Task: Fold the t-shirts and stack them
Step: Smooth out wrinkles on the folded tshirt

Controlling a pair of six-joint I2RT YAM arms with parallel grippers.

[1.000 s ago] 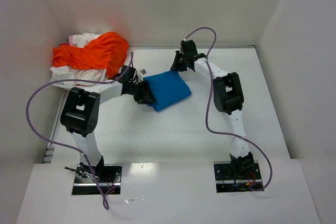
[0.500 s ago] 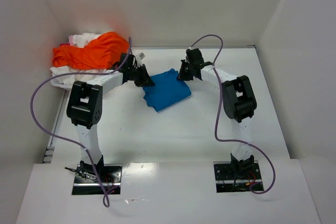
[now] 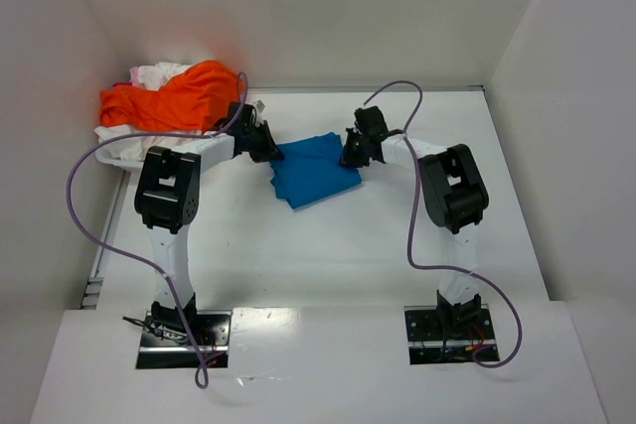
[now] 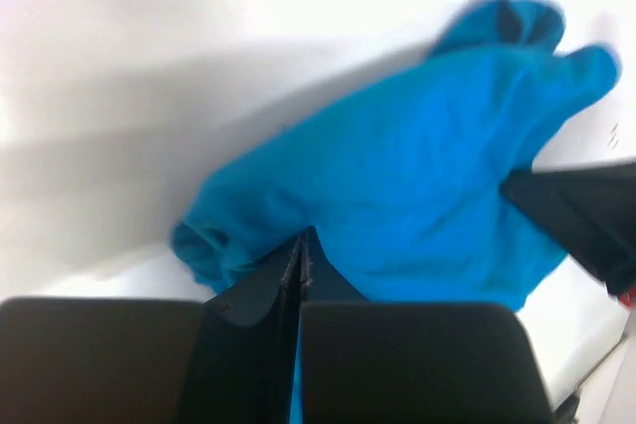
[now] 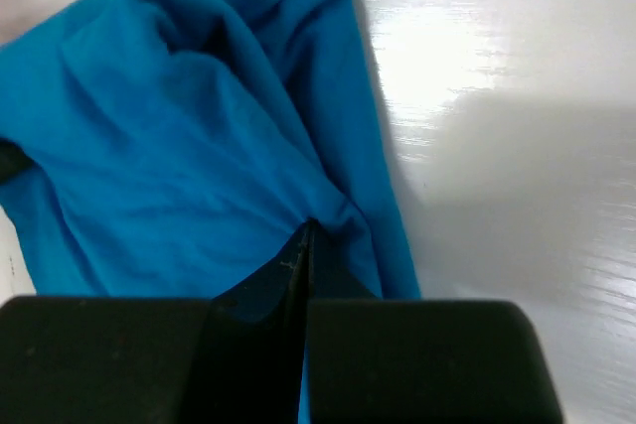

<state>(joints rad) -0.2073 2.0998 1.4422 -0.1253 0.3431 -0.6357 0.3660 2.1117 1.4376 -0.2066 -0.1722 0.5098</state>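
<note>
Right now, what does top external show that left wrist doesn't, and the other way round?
Top external only: the orange t-shirt heaped on white ones in the far left corner, and both arms whole, down to their bases. Left wrist only: close up, the left pincer shut on a fold at the edge of the blue t-shirt. Both: the blue t-shirt bunched on the white table, with the right pincer at its other side; left wrist catches that only as a black tip at the frame edge.
</note>
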